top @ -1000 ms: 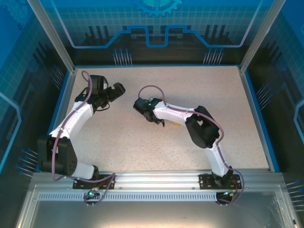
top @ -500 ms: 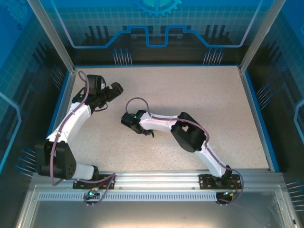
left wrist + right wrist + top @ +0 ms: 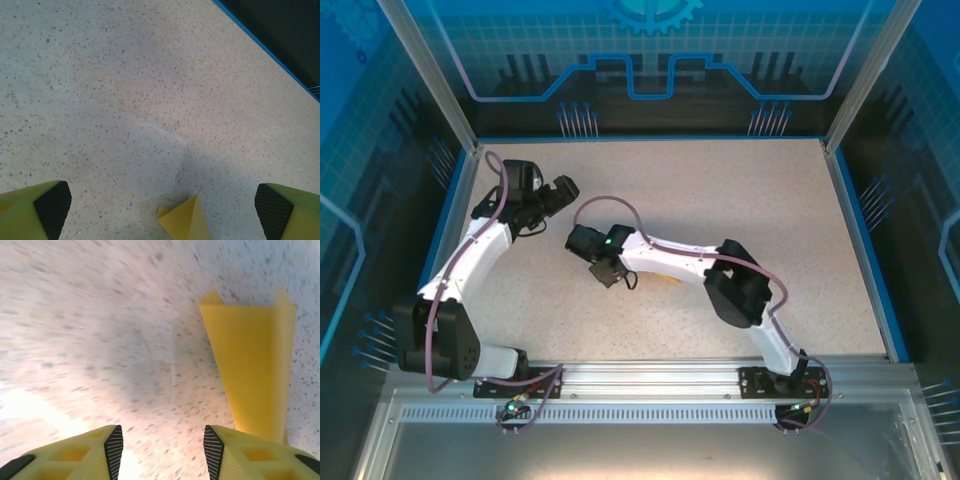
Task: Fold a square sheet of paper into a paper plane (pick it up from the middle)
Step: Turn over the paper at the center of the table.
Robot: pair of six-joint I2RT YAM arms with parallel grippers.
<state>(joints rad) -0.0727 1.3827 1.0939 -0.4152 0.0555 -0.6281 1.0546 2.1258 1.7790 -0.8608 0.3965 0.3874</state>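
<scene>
The square sheet of paper now lies folded into a narrow yellow paper plane (image 3: 255, 370) on the speckled table. In the right wrist view its wide end points away and its narrow end runs down behind my right-hand finger (image 3: 250, 450). My right gripper (image 3: 160, 442) is open, with bare table between the pads. A sharp yellow tip of the folded paper (image 3: 186, 221) shows at the bottom of the left wrist view, midway between the fingers of my left gripper (image 3: 162, 207), which is wide open and not touching it. From above, the left gripper (image 3: 560, 192) and right gripper (image 3: 605, 270) sit close together at centre left.
The table's blue rim (image 3: 270, 55) runs close past the left gripper and frames the table on all but the near side. Glass walls stand behind and at both sides. An aluminium rail (image 3: 650, 375) with the arm bases lines the near edge.
The right arm has swung left across the table toward the left gripper, and its jaws have opened from shut. The left arm has barely moved.
</scene>
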